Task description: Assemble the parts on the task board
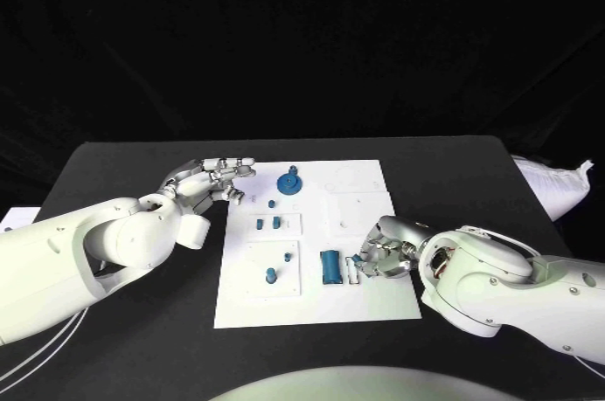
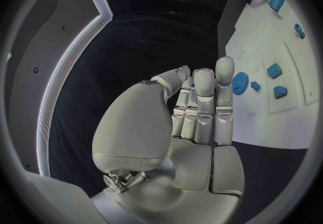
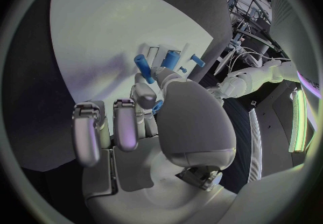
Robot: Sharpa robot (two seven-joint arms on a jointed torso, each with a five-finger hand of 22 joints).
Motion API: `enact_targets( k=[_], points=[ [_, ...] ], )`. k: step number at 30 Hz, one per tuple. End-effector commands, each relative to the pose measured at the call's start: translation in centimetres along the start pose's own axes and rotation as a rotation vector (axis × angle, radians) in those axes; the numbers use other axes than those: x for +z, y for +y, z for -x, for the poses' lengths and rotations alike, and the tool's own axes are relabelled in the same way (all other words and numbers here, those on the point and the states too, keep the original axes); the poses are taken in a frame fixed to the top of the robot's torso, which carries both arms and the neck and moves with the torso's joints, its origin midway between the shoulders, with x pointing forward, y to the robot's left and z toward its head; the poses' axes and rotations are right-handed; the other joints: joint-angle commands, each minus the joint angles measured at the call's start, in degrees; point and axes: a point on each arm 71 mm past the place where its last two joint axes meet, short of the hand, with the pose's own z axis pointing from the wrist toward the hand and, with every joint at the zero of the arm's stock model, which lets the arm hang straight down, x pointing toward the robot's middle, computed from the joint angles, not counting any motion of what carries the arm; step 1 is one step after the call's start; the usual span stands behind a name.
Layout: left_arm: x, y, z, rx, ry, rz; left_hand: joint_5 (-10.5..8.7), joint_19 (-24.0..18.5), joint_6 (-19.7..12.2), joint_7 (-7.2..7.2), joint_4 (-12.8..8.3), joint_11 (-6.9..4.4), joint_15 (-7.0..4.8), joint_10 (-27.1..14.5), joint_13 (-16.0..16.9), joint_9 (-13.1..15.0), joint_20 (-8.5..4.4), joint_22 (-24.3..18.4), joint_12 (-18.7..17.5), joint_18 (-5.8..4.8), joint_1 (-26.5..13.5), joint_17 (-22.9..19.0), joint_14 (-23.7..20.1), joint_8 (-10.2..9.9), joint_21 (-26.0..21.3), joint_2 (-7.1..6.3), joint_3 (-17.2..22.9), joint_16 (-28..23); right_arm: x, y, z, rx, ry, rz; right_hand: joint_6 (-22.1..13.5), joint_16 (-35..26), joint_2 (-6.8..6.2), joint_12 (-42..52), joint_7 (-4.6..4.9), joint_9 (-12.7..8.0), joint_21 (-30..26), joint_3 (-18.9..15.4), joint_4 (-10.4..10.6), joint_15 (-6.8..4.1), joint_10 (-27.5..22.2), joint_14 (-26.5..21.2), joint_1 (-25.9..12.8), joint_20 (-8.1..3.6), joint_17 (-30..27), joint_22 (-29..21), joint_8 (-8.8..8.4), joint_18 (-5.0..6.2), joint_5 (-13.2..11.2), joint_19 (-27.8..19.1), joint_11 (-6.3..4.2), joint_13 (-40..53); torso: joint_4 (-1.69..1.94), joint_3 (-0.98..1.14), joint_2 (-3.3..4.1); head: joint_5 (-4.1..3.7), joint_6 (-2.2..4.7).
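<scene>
The white task board [image 1: 359, 178] lies mid-table. On it are a blue gear [image 1: 291, 184], two small blue blocks [image 1: 266, 223], two blue pegs [image 1: 277, 266] and a long blue piece [image 1: 331, 266]. My left hand [image 1: 214, 181] hovers at the board's far left edge beside the gear [image 2: 240, 81], fingers [image 2: 204, 103] straight and holding nothing. My right hand [image 1: 385, 252] sits well above the board just right of the long blue piece. In the right wrist view a small blue part [image 3: 156, 107] is pinched between thumb and finger, with a blue peg [image 3: 142, 65] and block [image 3: 169, 60] beyond.
A white bag [image 1: 555, 184] lies at the table's right edge. Bare black tabletop [image 1: 139, 169] surrounds the board on all sides. Raised white plates on the board [image 1: 357, 210] stand between the two hands.
</scene>
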Motion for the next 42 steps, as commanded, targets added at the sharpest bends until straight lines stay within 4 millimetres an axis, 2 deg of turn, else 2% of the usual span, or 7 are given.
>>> enact_targets(
  k=[1, 11, 23, 32, 42],
  points=[
    [0.01, -0.04, -0.32, -0.002, 0.023, -0.006, -0.06, -0.52, -0.18, 0.09, 0.02, 0.06, -0.11, -0.34, 0.04, -0.08, 0.01, -0.09, 0.22, 1.01, -0.09, -0.09, -0.38, 0.26, -0.3, 0.5, -0.37, -0.26, 0.1, -0.02, -0.29, 0.0, 0.025, -0.026, 0.57, 0.41, -0.05, 0.41, -0.13, 0.09, 0.38, -0.85, 0.54, -0.52, 0.58, 3.78, -1.09, -0.15, 2.48, 13.04, 0.31, -1.04, 0.91, 4.49, -0.06, 0.2, -0.03, -0.01, -0.04, 0.1, -0.08],
    [0.01, -0.05, -0.35, -0.002, 0.023, -0.008, -0.06, -0.5, -0.19, 0.11, 0.06, 0.08, -0.09, -0.37, 0.04, -0.08, 0.02, -0.09, 0.27, 1.0, -0.17, -0.06, -0.37, 0.27, -0.29, 0.53, -0.42, -0.21, 0.4, 0.28, -1.02, -0.047, 0.087, -0.04, 1.78, 1.08, 0.42, 2.13, -0.75, 0.78, 0.77, -2.98, 1.25, -0.93, 1.41, 3.99, -2.56, -0.52, 3.51, 13.48, 1.02, -1.18, 1.15, 4.83, -0.55, 1.25, -0.06, 0.03, -0.04, 0.2, -0.27],
    [0.0, -0.04, -0.39, -0.003, 0.024, -0.007, -0.06, -0.5, -0.19, 0.11, 0.06, 0.08, -0.09, -0.37, 0.04, -0.08, 0.02, -0.09, 0.27, 1.0, -0.17, -0.06, -0.37, 0.27, -0.29, 0.53, -0.42, -0.21, 0.85, 0.14, -1.13, -0.083, 0.083, -0.067, 2.17, 1.37, 0.99, 3.03, -0.98, 1.01, 0.95, -3.48, 1.39, -1.09, 1.81, 4.06, -2.72, -0.67, 3.95, 13.67, 1.24, -1.24, 1.16, 4.97, -0.74, 1.81, -0.02, 0.01, -0.03, 0.19, -0.34],
    [0.0, -0.04, -0.39, -0.003, 0.025, -0.006, -0.06, -0.5, -0.19, 0.11, 0.06, 0.08, -0.09, -0.37, 0.04, -0.08, 0.02, -0.09, 0.27, 1.0, -0.17, -0.06, -0.37, 0.27, -0.29, 0.53, -0.42, -0.21, 0.96, 0.23, -1.1, -0.099, 0.073, -0.063, 2.72, 1.91, 1.93, 4.68, -1.25, 1.36, 1.24, -4.73, 2.4, -1.28, 2.52, 4.2, -3.99, -0.88, 4.8, 14.0, 1.52, -1.35, 1.12, 5.21, -0.95, 2.89, -0.05, 0.03, -0.06, 0.18, -0.32],
    [-0.01, -0.04, -0.37, 0.001, 0.026, -0.006, -0.05, -0.5, -0.18, 0.09, 0.07, 0.07, -0.09, -0.43, 0.04, -0.07, 0.04, -0.13, 0.38, 1.0, -0.21, -0.17, -0.4, 0.3, -0.36, 0.59, -0.46, -0.22, 0.71, 0.31, -0.87, -0.12, 0.047, -0.053, 3.0, 2.25, 2.35, 5.65, -1.6, 1.63, 1.37, -4.95, 1.75, -1.52, 2.93, 4.29, -3.09, -1.08, 5.32, 14.14, 1.71, -1.39, 1.71, 5.32, -1.26, 3.56, -0.09, 0.07, -0.05, 0.16, -0.28]
  ],
)
